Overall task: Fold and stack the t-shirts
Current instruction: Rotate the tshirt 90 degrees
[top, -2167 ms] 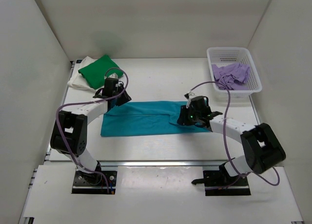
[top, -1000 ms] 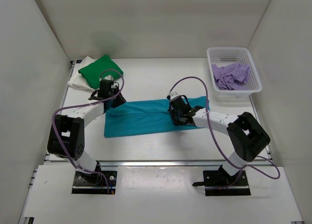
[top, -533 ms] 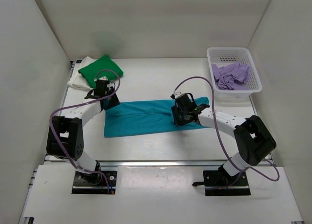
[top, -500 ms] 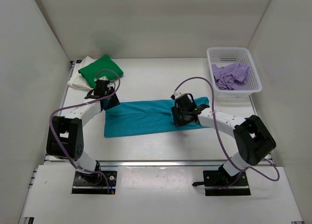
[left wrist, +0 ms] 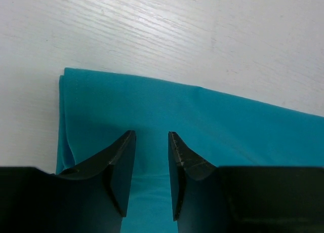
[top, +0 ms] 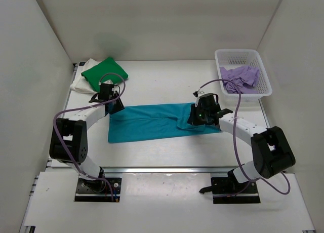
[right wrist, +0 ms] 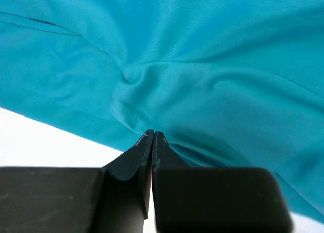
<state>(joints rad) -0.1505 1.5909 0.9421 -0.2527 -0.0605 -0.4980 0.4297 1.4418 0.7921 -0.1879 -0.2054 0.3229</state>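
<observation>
Teal t-shirt (top: 147,122) is laid as a long strip on the surface (top: 167,83). Its right end lies under the closed right end effector (right wrist: 152,136), which holds nothing. The left end effector (left wrist: 152,135) is parked part-open over the left corner, empty.

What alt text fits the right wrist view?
The right hand, fingers closed, hovers empty over the near edge of a teal t-shirt, whose puckered cloth fills most of the picture. White table shows at lower left.
</observation>
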